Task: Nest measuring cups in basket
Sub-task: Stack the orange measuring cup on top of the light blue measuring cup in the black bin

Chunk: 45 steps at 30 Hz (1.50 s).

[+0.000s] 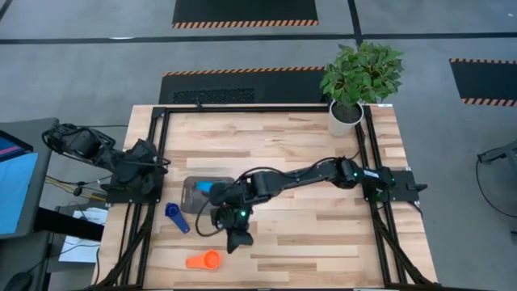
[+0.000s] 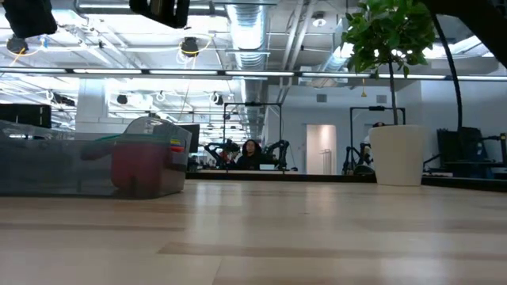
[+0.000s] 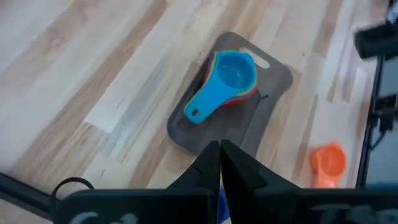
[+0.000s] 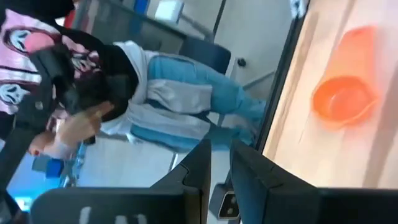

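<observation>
The dark grey basket [image 1: 196, 194] [image 3: 273, 87] stands left of the table's middle and holds a nested stack of measuring cups, light blue on top [image 3: 233, 73], with red and green rims showing below it. In the low view the basket [image 2: 55, 166] shows a red cup [image 2: 139, 170] through its wall. A dark blue cup [image 1: 175, 217] lies on the table near the basket's near left corner. An orange cup [image 1: 203, 259] [image 4: 343, 98] [image 3: 328, 163] lies by the near edge. My right gripper [image 1: 236, 241] [image 4: 221, 162] hovers between basket and orange cup, slightly open and empty. My left gripper [image 3: 221, 158] is shut, back by the left edge [image 1: 149, 174].
A white pot with a green plant [image 1: 346, 115] [image 2: 400, 154] stands at the far right corner. A person [image 4: 155, 93] stands beyond the table's near edge. Bare wood lies right of my right arm [image 1: 323, 174].
</observation>
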Each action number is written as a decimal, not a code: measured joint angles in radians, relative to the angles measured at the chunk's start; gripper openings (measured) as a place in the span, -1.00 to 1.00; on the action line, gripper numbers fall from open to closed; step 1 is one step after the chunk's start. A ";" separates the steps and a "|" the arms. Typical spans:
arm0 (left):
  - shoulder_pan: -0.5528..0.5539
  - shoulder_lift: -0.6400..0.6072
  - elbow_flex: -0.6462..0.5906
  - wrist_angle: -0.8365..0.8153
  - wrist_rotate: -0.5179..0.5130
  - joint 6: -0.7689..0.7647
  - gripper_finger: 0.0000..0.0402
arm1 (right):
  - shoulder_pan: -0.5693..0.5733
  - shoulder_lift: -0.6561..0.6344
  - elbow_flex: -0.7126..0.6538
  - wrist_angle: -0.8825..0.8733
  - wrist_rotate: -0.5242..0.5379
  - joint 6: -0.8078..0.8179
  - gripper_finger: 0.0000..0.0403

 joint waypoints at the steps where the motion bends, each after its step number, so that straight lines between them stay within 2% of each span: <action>1: 0.000 0.002 0.000 0.000 -0.011 -0.021 -1.00 | 0.007 0.000 0.000 -0.016 0.000 -0.006 -0.59; 4: 0.000 0.013 0.000 0.012 -0.030 -0.064 -1.00 | 0.030 0.000 0.000 -0.061 0.006 -0.009 -0.60; 6: 0.000 0.026 0.000 0.032 -0.033 -0.060 -1.00 | 0.044 0.000 0.000 -0.074 0.051 -0.011 -0.59; 9: 0.000 0.057 0.000 0.060 -0.017 -0.012 -1.00 | 0.067 0.001 0.000 -0.033 0.229 -0.047 -0.59; 11: 0.000 0.081 0.000 0.067 0.009 0.004 -1.00 | 0.080 0.016 0.001 0.053 0.390 -0.060 -0.59; 13: 0.000 0.112 0.000 0.073 0.036 0.014 -1.00 | 0.091 0.035 -0.001 0.150 0.493 -0.032 -0.59; 15: 0.000 0.141 0.000 0.080 0.116 0.042 -0.98 | 0.099 0.061 -0.002 0.265 0.533 0.000 -0.60; 21: -0.070 0.204 0.000 0.299 0.515 0.187 -0.88 | 0.160 0.073 0.001 0.619 0.542 0.046 -0.60; 23: -0.124 0.225 0.000 0.407 0.590 0.179 -0.88 | 0.184 0.063 0.002 0.650 0.525 0.095 -0.60; 24: -0.158 0.238 0.000 0.468 0.594 0.168 -0.88 | 0.195 0.057 0.001 0.644 0.515 0.116 -0.60; 27: -0.286 0.291 0.000 0.654 0.513 0.161 -0.91 | 0.232 0.050 0.001 0.601 0.460 0.169 -0.60; 31: -0.449 0.430 0.000 0.806 0.289 0.098 -0.98 | 0.299 0.047 0.000 0.432 0.341 0.235 -0.60; 33: -0.496 0.515 0.000 0.835 0.192 0.011 -0.99 | 0.331 0.042 0.000 0.296 0.332 0.230 -0.60; 36: -0.544 0.633 0.000 0.862 0.160 -0.134 -0.97 | 0.363 0.042 0.000 0.079 0.349 0.216 -0.60; 38: -0.580 0.699 0.000 0.860 0.191 -0.242 -0.94 | 0.378 0.042 0.000 -0.033 0.416 0.230 -0.60; 41: -0.639 0.763 0.000 0.861 0.247 -0.349 -0.89 | 0.393 0.042 0.000 -0.125 0.601 0.293 -0.60; 43: -0.671 0.792 0.000 0.868 0.188 -0.409 -0.86 | 0.394 0.042 0.000 -0.131 0.715 0.333 -0.60; 45: -0.700 0.816 0.000 0.871 0.073 -0.450 -0.85 | 0.383 0.042 0.000 -0.096 0.810 0.355 -0.60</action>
